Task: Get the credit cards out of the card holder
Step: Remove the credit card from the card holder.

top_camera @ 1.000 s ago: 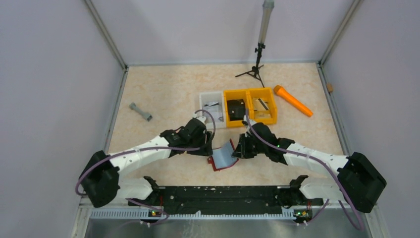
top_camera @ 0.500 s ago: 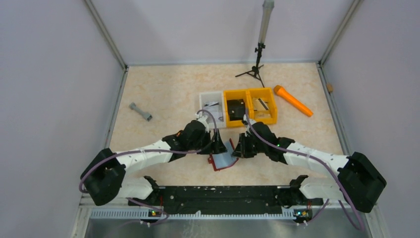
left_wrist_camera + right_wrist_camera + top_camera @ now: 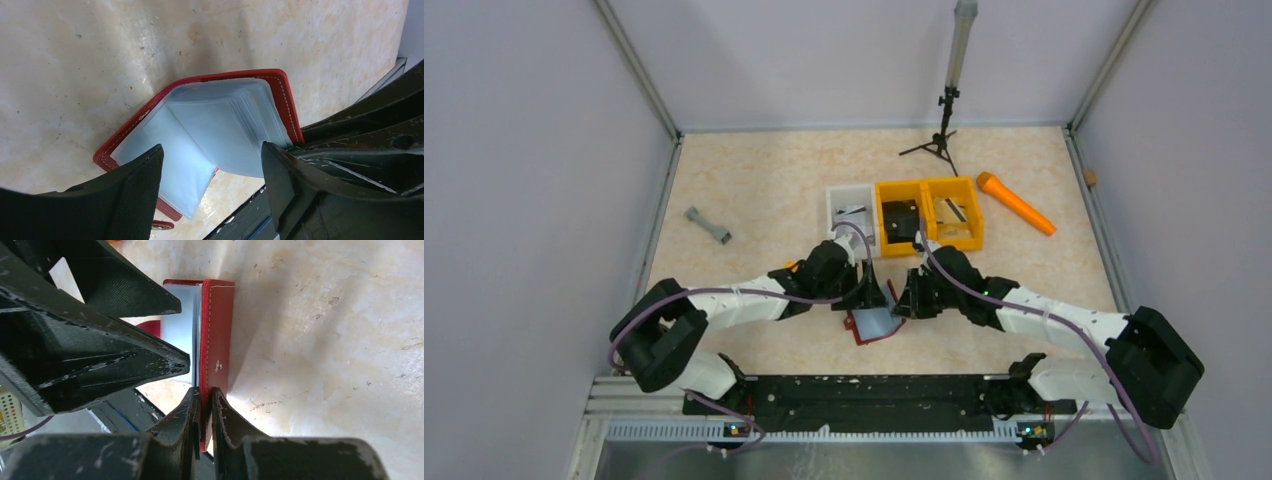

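Card holder point(image 3: 876, 323): open, red, at the centre of the bench's point(image 3: 764, 180) near edge.
Right gripper point(image 3: 204, 402): pinching 1 raised cover flap point(image 3: 218, 330).
Left gripper point(image 3: 211, 150): spread wide, just above the pale plastic sleeves point(image 3: 200, 125).

No text, label, brand or number can be read anywhere.

A small grey dumbbell point(image 3: 708, 226) lay on the left of the table point(image 3: 764, 180). In the middle, a white box point(image 3: 849, 188) touched an orange box point(image 3: 904, 185) with two parts. An orange stick point(image 3: 1016, 203) lay right of them. A black stand point(image 3: 945, 110) stood far back.
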Action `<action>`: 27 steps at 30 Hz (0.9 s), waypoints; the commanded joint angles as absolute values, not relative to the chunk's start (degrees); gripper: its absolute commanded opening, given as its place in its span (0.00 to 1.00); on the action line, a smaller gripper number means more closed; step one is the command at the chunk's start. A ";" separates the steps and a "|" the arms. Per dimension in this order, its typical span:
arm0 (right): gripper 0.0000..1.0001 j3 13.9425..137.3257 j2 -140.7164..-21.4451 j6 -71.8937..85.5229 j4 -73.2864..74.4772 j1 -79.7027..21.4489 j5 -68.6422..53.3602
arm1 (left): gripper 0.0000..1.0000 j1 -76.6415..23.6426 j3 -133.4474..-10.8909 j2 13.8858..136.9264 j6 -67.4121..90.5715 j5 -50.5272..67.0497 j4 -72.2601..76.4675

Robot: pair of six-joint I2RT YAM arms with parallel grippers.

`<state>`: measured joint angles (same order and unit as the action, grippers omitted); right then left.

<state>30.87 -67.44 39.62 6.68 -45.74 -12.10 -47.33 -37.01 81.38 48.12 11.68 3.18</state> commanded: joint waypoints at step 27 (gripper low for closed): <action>0.00 33.37 -66.19 38.95 5.13 -46.26 -11.29 | 0.69 -47.30 -44.56 85.35 37.78 4.99 -16.19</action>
<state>30.87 -67.44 39.53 7.31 -45.74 -11.42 -47.31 -44.45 87.35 40.36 6.98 -10.33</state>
